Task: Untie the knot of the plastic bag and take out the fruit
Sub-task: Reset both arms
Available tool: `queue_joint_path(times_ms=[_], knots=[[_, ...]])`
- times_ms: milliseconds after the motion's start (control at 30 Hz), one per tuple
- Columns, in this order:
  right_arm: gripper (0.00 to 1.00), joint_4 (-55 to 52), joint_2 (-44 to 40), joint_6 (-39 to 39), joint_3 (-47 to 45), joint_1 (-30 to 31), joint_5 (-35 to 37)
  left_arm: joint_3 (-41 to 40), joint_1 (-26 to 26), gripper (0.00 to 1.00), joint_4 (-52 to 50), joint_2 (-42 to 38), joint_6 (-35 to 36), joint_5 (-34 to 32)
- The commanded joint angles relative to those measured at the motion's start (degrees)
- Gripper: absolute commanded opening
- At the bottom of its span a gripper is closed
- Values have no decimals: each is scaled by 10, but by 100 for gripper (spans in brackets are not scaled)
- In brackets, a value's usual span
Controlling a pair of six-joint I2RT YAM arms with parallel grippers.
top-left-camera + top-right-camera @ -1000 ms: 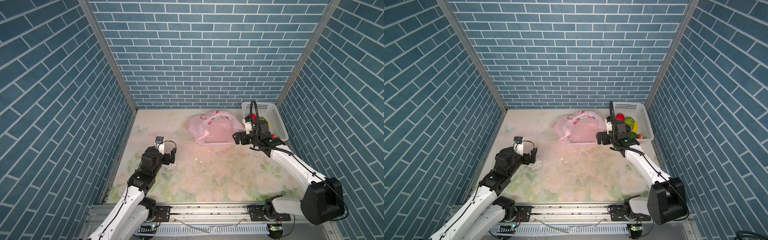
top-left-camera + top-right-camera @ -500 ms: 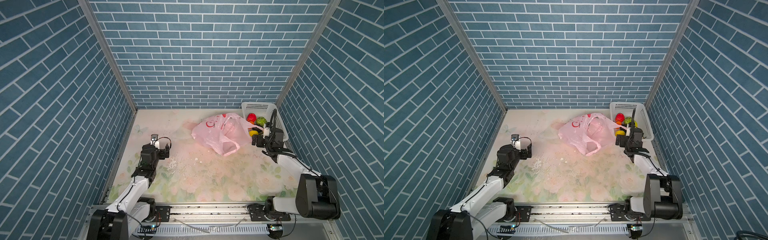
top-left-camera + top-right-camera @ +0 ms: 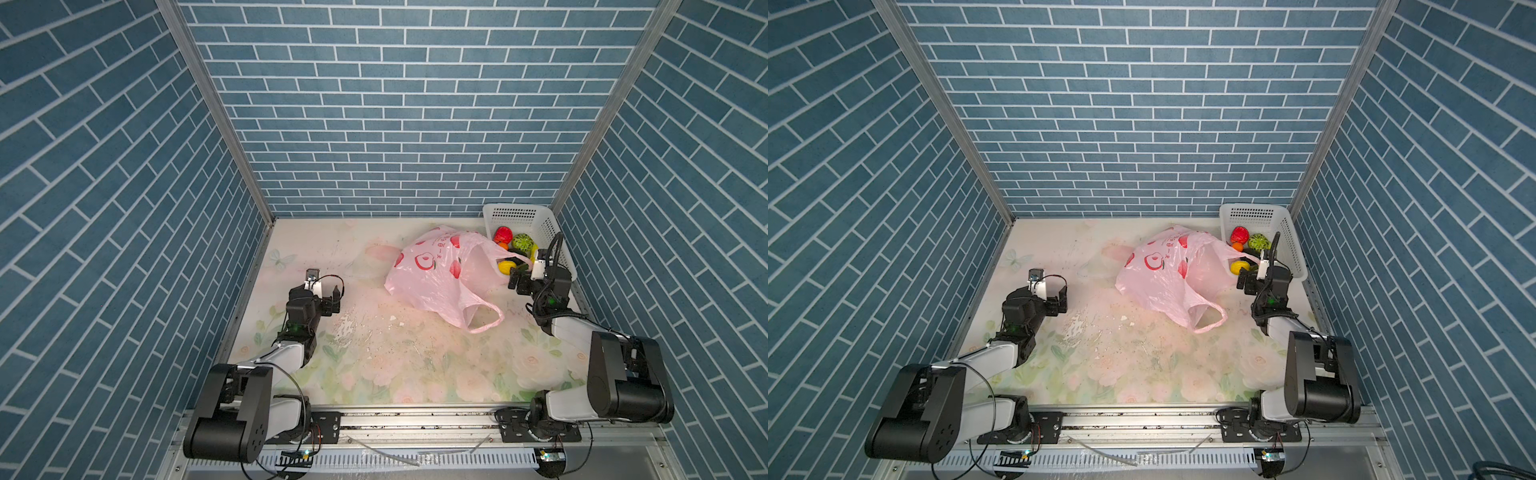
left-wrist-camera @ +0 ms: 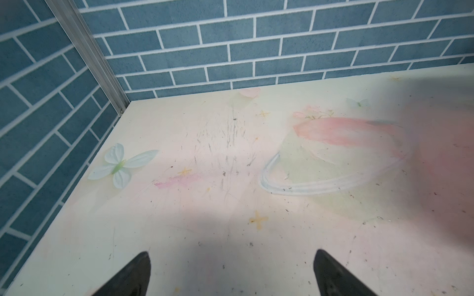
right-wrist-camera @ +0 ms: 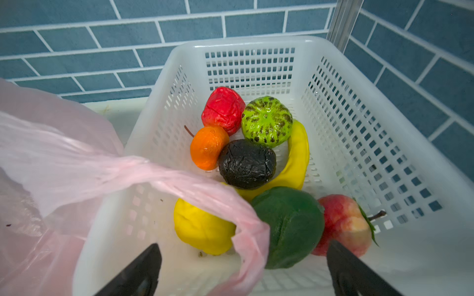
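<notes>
Thin translucent pale pink plastic bag (image 3: 428,286): slumped, knot apparently undone; handle (image 5: 159,176) draped over white perforated basket (image 5: 256,42) at bag's 2 o'clock. 8 glossy toy fruits (image 5: 246,164) inside basket, seemingly unloaded. Fingers released, empty: left gripper (image 4: 232,253), right gripper (image 5: 243,244).

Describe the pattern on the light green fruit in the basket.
The light green fruit has dark speckled stripes fanning from its centre; clearest in the right wrist view.
</notes>
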Motion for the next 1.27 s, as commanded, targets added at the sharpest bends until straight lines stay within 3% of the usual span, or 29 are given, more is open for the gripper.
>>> queue_joint_path(times_ms=[0, 267, 367, 467, 833, 1233], knots=[[99, 33, 27, 1, -34, -12, -14, -1, 22, 99, 38, 2, -4, 14], [99, 121, 42, -1, -76, -14, -14, -3, 52, 98, 81, 26, -12, 20], [99, 154, 45, -3, -92, -14, -14, -24, 57, 98, 160, 59, -6, 23], [99, 178, 51, -3, -102, -12, -7, -25, 59, 98, 173, 72, -10, 17], [99, 203, 60, -1, -112, 16, 85, -22, 62, 98, 224, 134, -15, 12], [99, 202, 61, -8, -111, 21, 87, -22, 62, 98, 237, 151, -18, 6]])
